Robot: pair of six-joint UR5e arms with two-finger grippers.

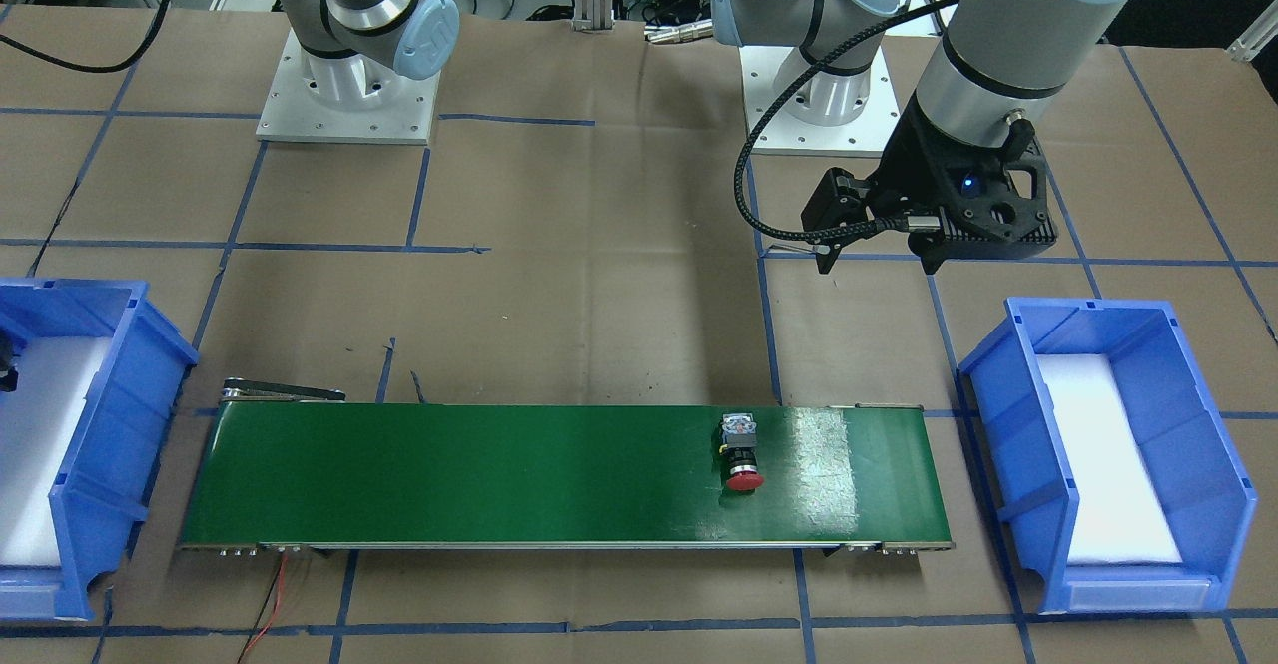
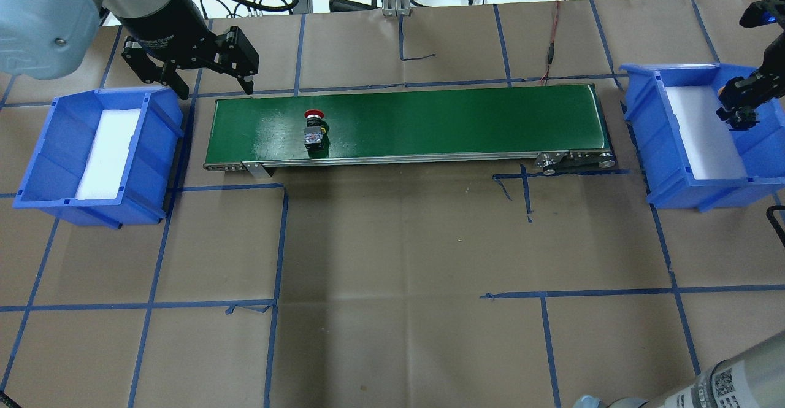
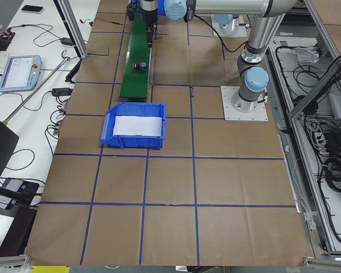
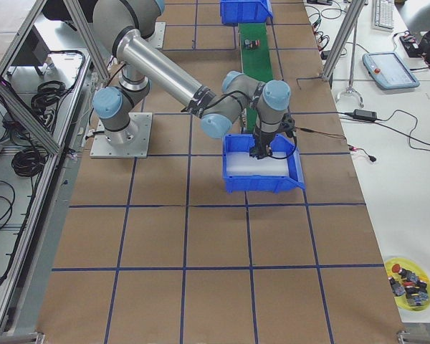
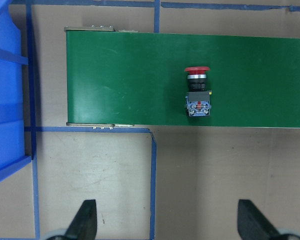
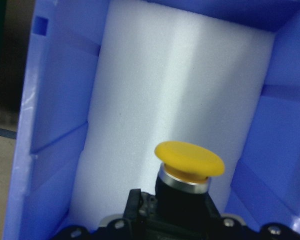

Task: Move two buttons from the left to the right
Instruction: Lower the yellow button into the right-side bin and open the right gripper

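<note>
Domed yellow button [image 6: 190, 159] over white foam [image 6: 140, 100]

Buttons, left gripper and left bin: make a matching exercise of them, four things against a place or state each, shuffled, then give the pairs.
1 red button
2 yellow button
3 left gripper
4 left bin

a jaws open, holding nothing
b gripped by the right gripper
c lying on the green belt
d holds only white foam

Pairs: 1-c, 2-b, 3-a, 4-d
</note>
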